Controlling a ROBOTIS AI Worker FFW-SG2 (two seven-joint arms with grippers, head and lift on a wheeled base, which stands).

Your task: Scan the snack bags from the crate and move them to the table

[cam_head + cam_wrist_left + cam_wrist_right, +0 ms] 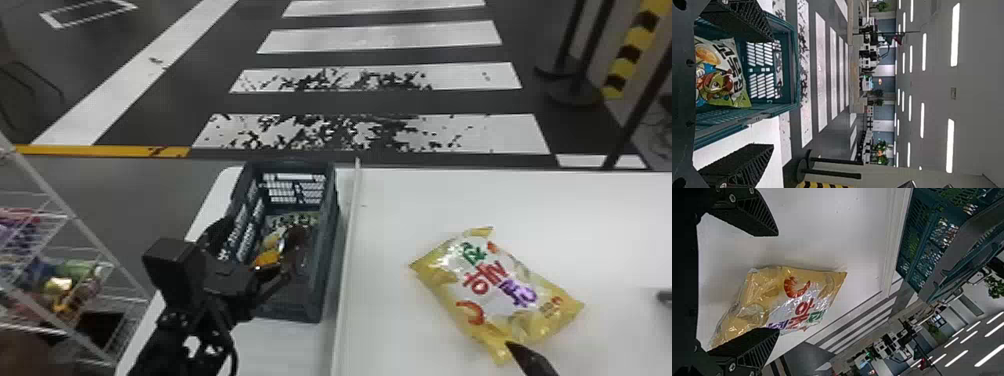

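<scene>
Two flat black fingers of the left gripper point(262, 243) stand wide apart by the near left part of the dark blue-green plastic crate point(327, 245). Inside the crate lies a white-and-green foil snack bag with a cartoon figure point(721, 78). To the crate's right, a yellow-and-white foil snack bag with a shrimp picture point(492, 287) lies on the white table point(395, 205). The right gripper point(582, 320), also right of the crate, has its fingers wide apart; one overlaps that bag's edge, though whether they touch cannot be told. Left of the crate stands a white wire rack point(84, 236).
</scene>
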